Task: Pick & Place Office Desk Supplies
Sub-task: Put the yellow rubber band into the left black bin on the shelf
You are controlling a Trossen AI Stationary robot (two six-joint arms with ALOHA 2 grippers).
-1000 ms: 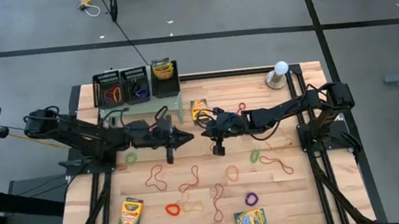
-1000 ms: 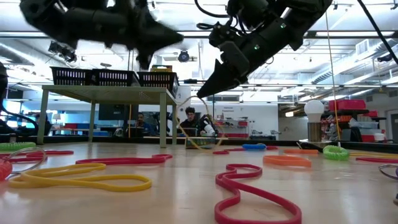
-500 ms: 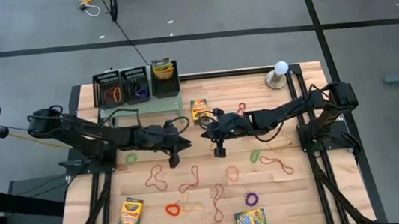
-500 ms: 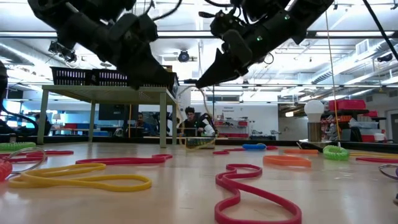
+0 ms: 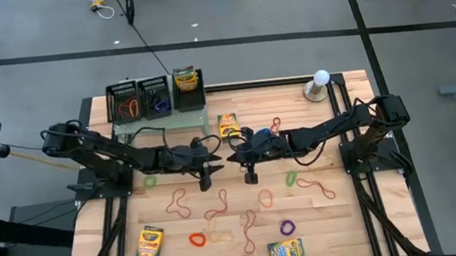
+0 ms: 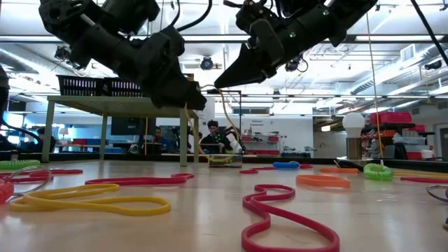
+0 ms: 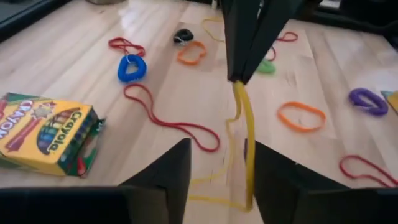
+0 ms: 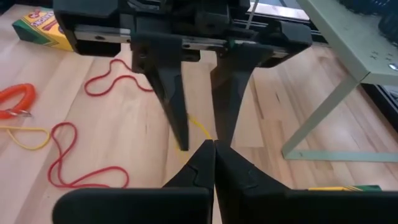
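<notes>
A red rubber band (image 6: 280,210) is lying nearest on the bench (image 5: 350,217), with a yellow one (image 6: 91,204) beside it. Mid-bench, the right tool (image 7: 244,74) is pinching a yellow rubber band (image 7: 244,143) with fingers together, dangling it. The left tool (image 8: 200,134), fingers apart, is facing it, straddling the band. Farther back, black mesh trays (image 5: 140,97) are sitting on a pale green stand (image 5: 188,119).

We are observing two matte black jointed arms, black cables looping along their links. The left gripper (image 8: 198,134) is showing two tapered black fingers on a horizontal rail. The right gripper (image 7: 239,76) is showing narrow wedge-shaped black fingers.
</notes>
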